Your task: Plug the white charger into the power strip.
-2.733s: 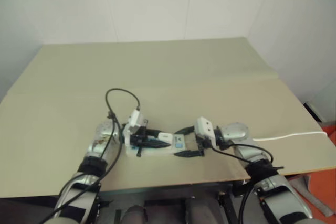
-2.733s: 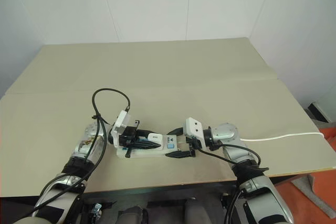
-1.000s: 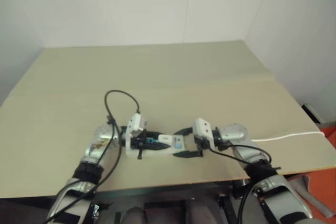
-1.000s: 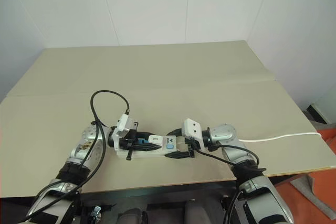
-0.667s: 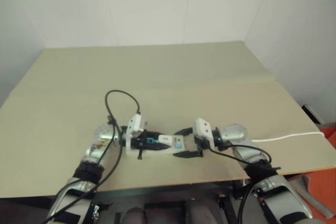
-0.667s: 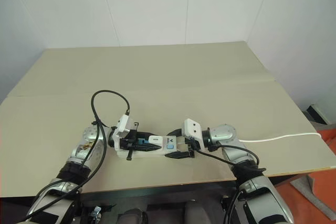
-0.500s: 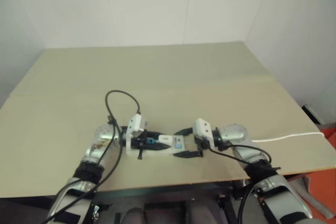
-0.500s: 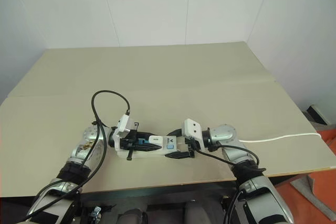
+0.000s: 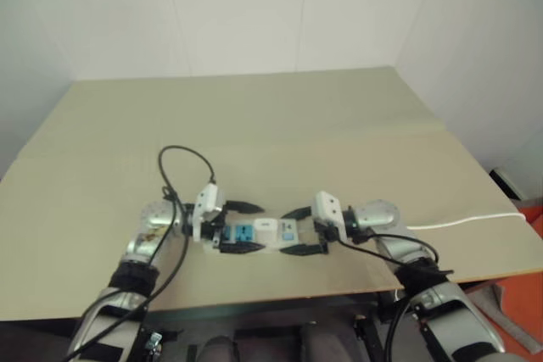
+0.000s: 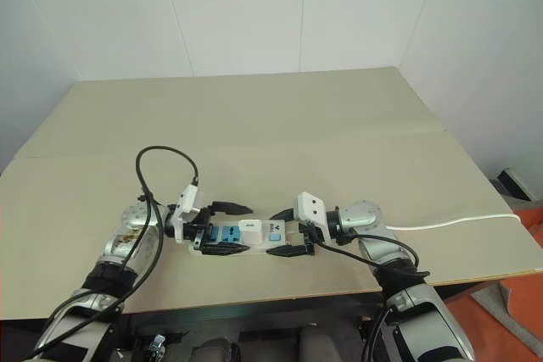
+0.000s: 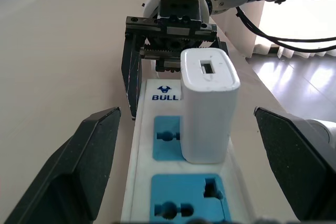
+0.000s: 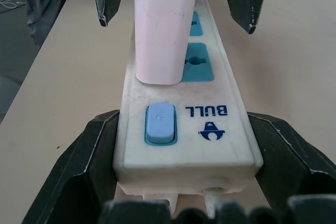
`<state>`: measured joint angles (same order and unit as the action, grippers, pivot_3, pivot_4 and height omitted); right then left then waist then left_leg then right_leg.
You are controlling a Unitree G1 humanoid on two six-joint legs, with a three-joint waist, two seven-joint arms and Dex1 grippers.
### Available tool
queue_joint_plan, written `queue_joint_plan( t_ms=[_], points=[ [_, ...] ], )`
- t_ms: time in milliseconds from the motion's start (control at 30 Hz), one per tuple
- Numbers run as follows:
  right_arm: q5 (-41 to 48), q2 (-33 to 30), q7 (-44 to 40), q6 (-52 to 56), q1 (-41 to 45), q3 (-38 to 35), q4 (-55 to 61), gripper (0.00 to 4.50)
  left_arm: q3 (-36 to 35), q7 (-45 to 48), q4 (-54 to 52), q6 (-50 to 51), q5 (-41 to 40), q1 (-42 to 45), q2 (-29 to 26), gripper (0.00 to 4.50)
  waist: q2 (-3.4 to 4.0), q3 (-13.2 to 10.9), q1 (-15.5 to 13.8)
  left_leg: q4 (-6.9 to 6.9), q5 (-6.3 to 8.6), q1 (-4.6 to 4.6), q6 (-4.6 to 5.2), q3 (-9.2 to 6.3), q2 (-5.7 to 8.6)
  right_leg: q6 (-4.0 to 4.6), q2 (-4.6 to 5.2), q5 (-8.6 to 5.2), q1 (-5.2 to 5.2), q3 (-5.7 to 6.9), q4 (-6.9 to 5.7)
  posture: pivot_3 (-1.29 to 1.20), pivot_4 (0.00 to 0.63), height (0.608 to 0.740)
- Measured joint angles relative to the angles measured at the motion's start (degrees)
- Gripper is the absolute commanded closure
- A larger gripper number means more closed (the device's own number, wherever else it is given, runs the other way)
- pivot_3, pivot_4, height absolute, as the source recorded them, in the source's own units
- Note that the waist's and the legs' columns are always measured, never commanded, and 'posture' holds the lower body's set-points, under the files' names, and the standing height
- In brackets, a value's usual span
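Two black fingers (image 11: 100, 161) of the left gripper (image 10: 222, 228) stand spread wide, one on each side of the power strip (image 10: 242, 237) and clear of the white charger (image 11: 206, 103), touching neither so far as the left wrist view shows. Opposite them, two black fingers (image 12: 94, 171) of the right gripper (image 10: 287, 231) pinch the switch end of the power strip, pressed against its two long sides just beside the one pale blue switch (image 12: 159, 123) and the blue "BULL" lettering. One white charger stands upright in the strip, seated in the socket face nearest the switch end, with one small slot in its top face. Beyond the charger, toward the left gripper, two more blue socket faces lie uncovered, which with the one under the charger makes three faces in all. The strip lies flat on the counter (image 10: 254, 125), near the counter's front edge, its length running between the two grippers, which face each other tip to tip from the two ends. One thin white cord (image 10: 458, 223) runs over the counter past the right arm and off the counter's right edge. One black cable (image 10: 148, 167) arches in a loop above the left wrist. The pale beige counter has one seam across its width, farther back than the strip, and plain white walls rise behind and to the right of it.
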<state>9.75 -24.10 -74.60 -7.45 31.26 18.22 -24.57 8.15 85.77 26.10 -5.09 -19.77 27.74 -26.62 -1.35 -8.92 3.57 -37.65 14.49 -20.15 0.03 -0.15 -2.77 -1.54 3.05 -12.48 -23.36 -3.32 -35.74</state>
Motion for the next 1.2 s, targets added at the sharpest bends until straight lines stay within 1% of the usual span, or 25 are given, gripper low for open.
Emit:
queue_joint_plan(
  t_ms=[100, 200, 267, 300, 367, 400, 533, 700, 767, 800, 867, 967, 1067, 1200],
  points=[
    [0.0, 0.2, -0.1, -0.2, 0.2, 0.1, -0.1, 1.11, -0.7, 1.7, -0.1, 0.0, -0.3, 0.0, -2.0, 0.05, -0.04, 0.0, 0.2, 0.00, 0.00, -0.04, 0.00, 0.00, 0.00, 0.00, 0.00, 0.00, -0.13, 0.00, -0.01, 0.00, 0.150, 0.740],
    [0.0, 0.1, -0.3, -0.6, 0.4, 0.2, -0.1, 1.11, -2.5, 3.2, 0.0, 0.4, -0.7, -0.1, -6.0, 0.05, -0.16, -0.2, 0.4, 0.00, 0.00, -0.21, 0.01, 0.00, 0.00, 0.00, -0.01, 0.01, -0.35, -0.03, -0.05, 0.00, 0.150, 0.740],
    [0.1, -0.1, -0.7, -0.7, 0.4, -0.1, 0.2, 1.11, -4.5, 3.3, 0.0, 1.3, -0.9, -0.4, -7.8, 0.05, -0.28, -0.3, 0.3, -0.02, -0.01, -0.64, 0.01, 0.01, 0.00, -0.05, -0.01, 0.05, -0.77, -0.04, -0.09, 0.00, 0.150, 0.740],
    [0.2, -0.1, -0.9, -0.5, 0.4, -0.3, 0.3, 1.11, -5.3, 3.2, 0.0, 1.5, -1.3, -0.4, -8.2, 0.05, -0.32, -0.3, 0.2, -0.05, -0.02, -0.79, 0.02, 0.00, 0.00, -0.31, -0.01, 0.23, -0.90, -0.03, -0.10, 0.00, 0.150, 0.740],
    [0.4, -0.1, -1.4, 0.3, 0.7, -0.4, 0.4, 0.38, -7.5, 2.9, 0.1, 2.0, -2.6, -0.2, -9.1, 0.00, -0.42, -0.4, 0.2, -0.08, -0.02, -0.93, 0.02, 0.00, -0.01, -0.40, -0.02, 0.29, -1.00, -0.03, -0.10, 0.00, 0.150, 0.740],
    [-0.1, -0.3, -1.4, 0.6, 0.7, -0.3, 0.1, 0.09, -8.4, 2.8, 0.2, 2.5, -2.9, 0.3, -9.5, 0.00, -0.48, -0.5, 0.1, -0.08, -0.02, -0.95, 0.02, 0.00, -0.01, -0.40, -0.01, 0.29, -1.01, -0.02, -0.10, 0.00, 0.150, 0.740],
    [-0.1, -0.4, -1.8, 1.7, 0.3, -0.6, -0.7, 0.04, -11.8, 2.3, 1.0, 3.9, -4.0, 1.4, -11.9, 0.00, -0.55, -0.9, 0.0, -0.08, -0.02, -1.07, 0.02, 0.02, 0.00, -0.39, -0.01, 0.29, -1.13, -0.02, -0.09, 0.00, 0.150, 0.740],
    [-0.1, -1.8, -1.1, 1.7, -0.8, -1.3, 1.8, 0.04, -13.5, 1.4, 0.3, 4.2, -4.7, -0.8, -12.1, 0.00, -0.59, -1.1, -0.5, -0.08, -0.01, -1.21, 0.01, 0.03, 0.00, -0.40, 0.01, 0.29, -1.24, -0.01, -0.05, 0.00, 0.150, 0.740],
    [0.1, -3.5, -0.3, 2.0, -2.2, -2.0, 4.1, 0.04, -14.2, 1.2, -1.2, 5.3, -5.6, -1.9, -12.1, 0.00, -0.61, -1.2, -0.9, -0.11, -0.01, -1.43, 0.01, 0.04, 0.00, -0.41, 0.02, 0.31, -1.47, -0.01, -0.09, 0.00, 0.150, 0.740],
    [0.4, -4.8, -0.2, 2.5, -3.0, -2.7, 5.9, 0.04, -14.9, 1.2, -2.5, 6.2, -6.7, -2.5, -12.3, 0.00, -0.62, -1.3, -1.2, -0.17, -0.02, -1.74, 0.00, 0.04, 0.00, -0.43, 0.02, 0.33, -1.74, -0.01, -0.16, 0.00, 0.150, 0.740],
    [1.3, -8.2, -0.4, 4.1, -4.3, -4.4, 9.9, 0.04, -16.6, 1.1, -4.6, 7.9, -8.4, -3.9, -13.6, 0.00, -0.60, -1.4, -1.3, -0.20, -0.03, -1.98, 0.00, 0.04, 0.00, -0.43, 0.02, 0.36, -1.96, -0.01, -0.18, 0.00, 0.150, 0.740],
    [4.3, -14.2, -2.0, 5.5, -5.7, -8.5, 16.2, 0.04, -18.7, 1.6, -7.7, 7.7, -9.4, -7.1, -16.6, 0.00, -0.53, -1.6, -1.4, -0.20, -0.02, -2.02, 0.00, 0.08, 0.02, -0.43, 0.06, 0.36, -1.97, -0.02, -0.11, 0.00, 0.150, 0.740],
    [7.5, -20.2, -4.5, 7.1, -6.3, -12.4, 20.7, 0.04, -19.7, 2.2, -9.4, 7.2, -9.4, -10.3, -18.2, 0.00, -0.55, -1.7, -1.3, -0.19, -0.02, -2.01, 0.00, 0.11, 0.01, -0.44, 0.06, 0.34, -1.97, -0.02, -0.06, 0.00, 0.150, 0.740],
    [9.6, -25.6, -7.3, 7.6, -8.5, -15.2, 23.0, 0.04, -21.3, 2.6, -11.8, 7.1, -9.8, -14.3, -19.9, 0.00, -0.56, -1.7, -1.3, -0.19, -0.02, -1.99, 0.00, 0.12, 0.00, -0.44, 0.06, 0.33, -1.96, 0.00, -0.07, 0.00, 0.150, 0.740]
  ],
)
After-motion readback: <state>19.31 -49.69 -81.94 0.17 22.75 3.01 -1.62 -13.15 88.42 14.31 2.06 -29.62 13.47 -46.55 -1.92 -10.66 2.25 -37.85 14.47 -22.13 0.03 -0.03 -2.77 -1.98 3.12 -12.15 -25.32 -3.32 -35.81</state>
